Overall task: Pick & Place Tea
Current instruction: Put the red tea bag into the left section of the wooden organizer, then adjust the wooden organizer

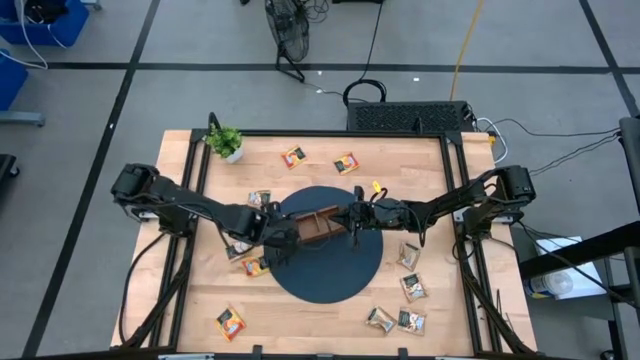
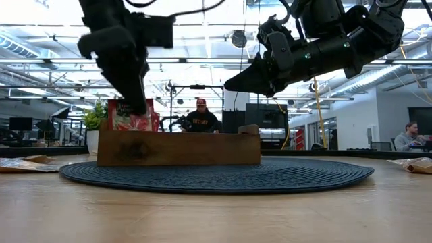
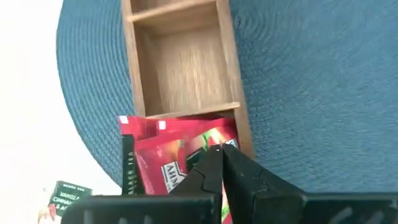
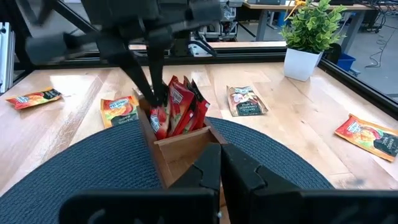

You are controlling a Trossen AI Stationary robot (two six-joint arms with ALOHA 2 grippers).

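Red tea sachets [image 4: 176, 111] between closed left jaws

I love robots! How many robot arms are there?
2. The left arm reaches in from the table's left side, the right arm from its right; both end at the wooden tray.

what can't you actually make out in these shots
- How many red tea sachets stand in the end compartment of the brown wooden three-compartment tray: they overlap, and the left gripper is among them in the right wrist view.
- The tray's contents in the high view: both arms cover it.
- Print on the scattered orange sachets: too small.
- Whether the left gripper pinches a sachet: the fingers hide the contact in the left wrist view.
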